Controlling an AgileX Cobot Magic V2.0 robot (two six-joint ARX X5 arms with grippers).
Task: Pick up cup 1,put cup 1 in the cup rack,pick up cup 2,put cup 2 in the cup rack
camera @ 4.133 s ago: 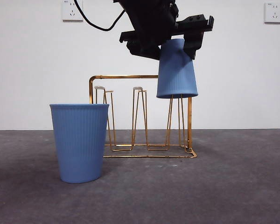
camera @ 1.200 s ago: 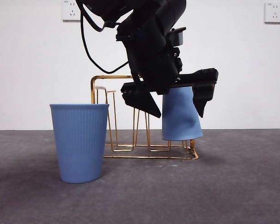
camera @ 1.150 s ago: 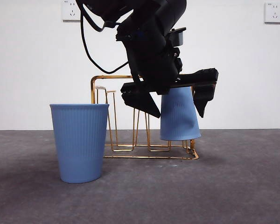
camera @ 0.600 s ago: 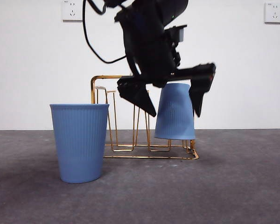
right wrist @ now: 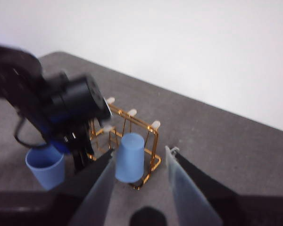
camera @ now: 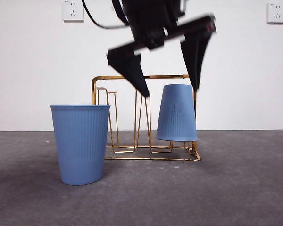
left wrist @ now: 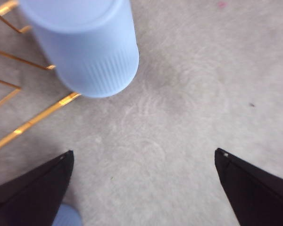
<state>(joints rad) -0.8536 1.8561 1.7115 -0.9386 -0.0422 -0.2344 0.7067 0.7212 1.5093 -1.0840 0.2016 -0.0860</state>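
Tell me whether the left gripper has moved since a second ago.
Yes. The left gripper has risen off the upside-down cup, jaws open, above the cup rack frame.

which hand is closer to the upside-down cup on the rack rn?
Left. The left hand hangs open just above the inverted cup on the cup rack. The right hand sits farther back, cup between its jaws' sightline.

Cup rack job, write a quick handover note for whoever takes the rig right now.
Left gripper: open, empty, above the rack, just over the hung cup.
Right gripper: open, empty, waiting high and away from the work.
Upside-down blue cup: on the gold cup rack, at its end farthest from the other cup.
Upright blue cup: on the table beside the rack.
Done: first cup racked.
Left: pick up the upright cup and hang it on a free loop.
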